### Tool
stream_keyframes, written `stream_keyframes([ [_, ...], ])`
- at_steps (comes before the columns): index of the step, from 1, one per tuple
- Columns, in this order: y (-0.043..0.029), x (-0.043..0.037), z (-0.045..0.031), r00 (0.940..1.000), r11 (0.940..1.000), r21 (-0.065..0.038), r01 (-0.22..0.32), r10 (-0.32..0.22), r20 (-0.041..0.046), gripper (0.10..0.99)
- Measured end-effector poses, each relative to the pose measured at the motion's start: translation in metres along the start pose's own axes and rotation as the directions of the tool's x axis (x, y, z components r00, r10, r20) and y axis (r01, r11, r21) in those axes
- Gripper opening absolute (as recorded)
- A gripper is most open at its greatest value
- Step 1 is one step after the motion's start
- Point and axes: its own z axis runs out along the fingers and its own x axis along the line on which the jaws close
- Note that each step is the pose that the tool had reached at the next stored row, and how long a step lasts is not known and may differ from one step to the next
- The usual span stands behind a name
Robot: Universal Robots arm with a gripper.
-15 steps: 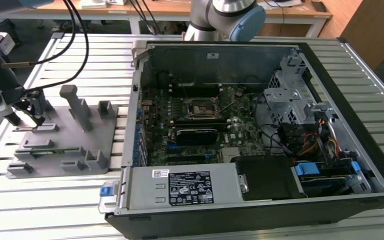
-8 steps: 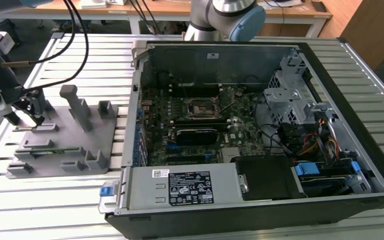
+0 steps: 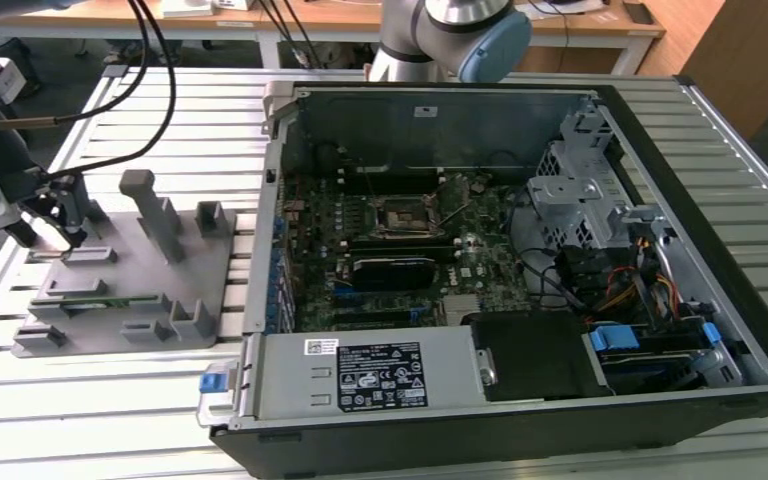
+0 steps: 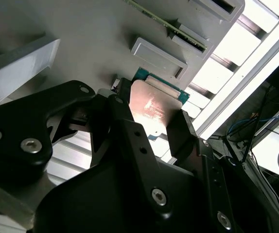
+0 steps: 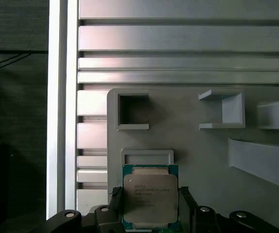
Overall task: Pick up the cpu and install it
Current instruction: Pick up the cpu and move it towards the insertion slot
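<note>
The cpu [image 5: 150,196] is a flat square chip with a silver-grey metal top and a green rim. It sits between my gripper's [image 5: 150,194] two black fingers, whose pads press its two opposite edges. In the second wrist view the cpu [image 4: 154,104] shows tilted between the fingers of the gripper [image 4: 154,119], just over the grey fixture plate [image 4: 95,43]. In the exterior view my gripper [image 3: 51,225] hangs over the far corner of the fixture plate [image 3: 131,290], at that view's left. The open motherboard socket [image 3: 402,215] lies inside the computer case, well off to that view's right.
The fixture plate carries several upright grey blocks [image 3: 157,215] and low pockets [image 5: 132,111], and a green memory stick [image 3: 91,297]. The open computer case [image 3: 704,250] has tall metal walls, a drive cage [image 3: 578,195], cables and a power supply [image 3: 371,375]. The slatted metal table [image 3: 91,400] runs underneath.
</note>
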Motion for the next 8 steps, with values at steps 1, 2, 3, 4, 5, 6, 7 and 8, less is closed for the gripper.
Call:
stream_keyframes([
  [1,0.0,0.0,-0.0001,1.0,1.0,0.0,0.0,0.0,0.0,0.541],
  [2,0.0,0.0,-0.0004,1.0,1.0,0.0,0.0,0.0,0.0,0.541],
  [3,0.0,0.0,-0.0005,1.0,1.0,0.0,0.0,0.0,-0.0001,0.541],
  [4,0.0001,0.0,-0.0016,1.0,1.0,0.0,0.0,0.0,0.0,0.541],
  [5,0.0001,0.0,-0.0025,1.0,1.0,0.0,0.0,0.0,0.0,0.541],
  [6,0.0001,0.0,-0.0026,1.0,1.0,0.0,0.0,0.0,0.0,0.541],
  [7,0.0001,0.0,-0.0027,1.0,1.0,0.0,0.0,0.0,0.0,0.541],
  [8,0.0001,0.0,-0.0029,1.0,1.0,0.0,0.0,0.0,0.0,0.541],
])
